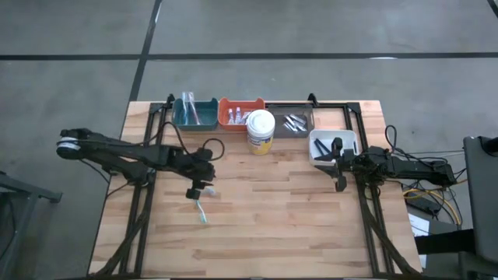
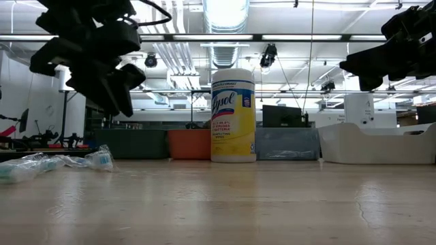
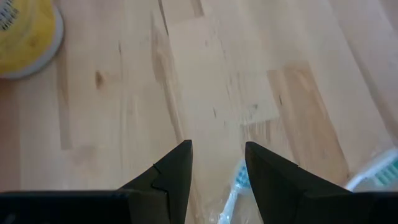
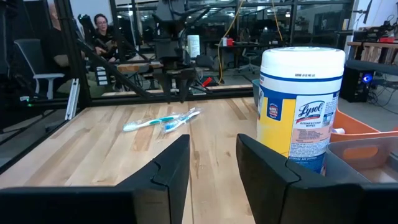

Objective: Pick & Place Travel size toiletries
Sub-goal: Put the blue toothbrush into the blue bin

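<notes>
Two teal-blue toothbrushes in clear wrappers [image 1: 203, 210] lie flat on the wooden table, left of centre. They also show in the right wrist view [image 4: 163, 119] and the low view [image 2: 41, 165]. My left gripper [image 1: 199, 193] hangs open just above them, fingers pointing down. One brush head [image 3: 237, 184] shows below the gap between its fingers, and the other brush [image 3: 378, 172] lies to the side. My right gripper [image 1: 339, 165] is open and empty, above the table beside the white bin [image 1: 333, 145], facing the table's left.
A yellow and white wipes canister [image 1: 261, 131] stands at the table's far middle. Behind it is a row of bins: teal [image 1: 194, 113], orange [image 1: 240, 113] and grey [image 1: 289, 120], each holding small items. Bare wood lies toward the near edge. People sit in the room beyond [image 4: 102, 31].
</notes>
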Available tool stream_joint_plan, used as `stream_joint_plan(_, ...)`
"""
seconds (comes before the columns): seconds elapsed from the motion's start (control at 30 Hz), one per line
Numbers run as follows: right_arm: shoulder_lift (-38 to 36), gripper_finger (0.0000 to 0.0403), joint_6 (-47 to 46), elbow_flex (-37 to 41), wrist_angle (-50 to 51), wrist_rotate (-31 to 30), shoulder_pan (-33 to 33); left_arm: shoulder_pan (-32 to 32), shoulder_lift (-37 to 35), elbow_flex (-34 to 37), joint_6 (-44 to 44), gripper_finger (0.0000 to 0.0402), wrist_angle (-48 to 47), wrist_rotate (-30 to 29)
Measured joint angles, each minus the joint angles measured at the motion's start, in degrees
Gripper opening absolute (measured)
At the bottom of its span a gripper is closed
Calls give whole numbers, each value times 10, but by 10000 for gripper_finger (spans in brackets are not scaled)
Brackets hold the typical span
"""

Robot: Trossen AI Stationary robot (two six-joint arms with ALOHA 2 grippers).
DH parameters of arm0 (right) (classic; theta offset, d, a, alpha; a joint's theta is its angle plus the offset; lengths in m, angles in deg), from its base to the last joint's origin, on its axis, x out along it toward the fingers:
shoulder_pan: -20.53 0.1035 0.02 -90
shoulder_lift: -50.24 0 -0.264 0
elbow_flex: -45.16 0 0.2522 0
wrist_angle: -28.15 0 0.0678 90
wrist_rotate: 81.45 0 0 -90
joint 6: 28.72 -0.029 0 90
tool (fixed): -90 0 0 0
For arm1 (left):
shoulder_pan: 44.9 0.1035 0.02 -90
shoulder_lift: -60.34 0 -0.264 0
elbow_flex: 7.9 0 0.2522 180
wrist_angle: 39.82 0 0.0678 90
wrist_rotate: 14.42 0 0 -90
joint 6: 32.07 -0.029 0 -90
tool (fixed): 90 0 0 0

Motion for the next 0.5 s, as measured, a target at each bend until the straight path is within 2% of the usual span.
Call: stream_joint_plan(0.5, 0, 127, 0, 0, 0, 0, 0, 0, 0, 42, -1, 154, 7, -1)
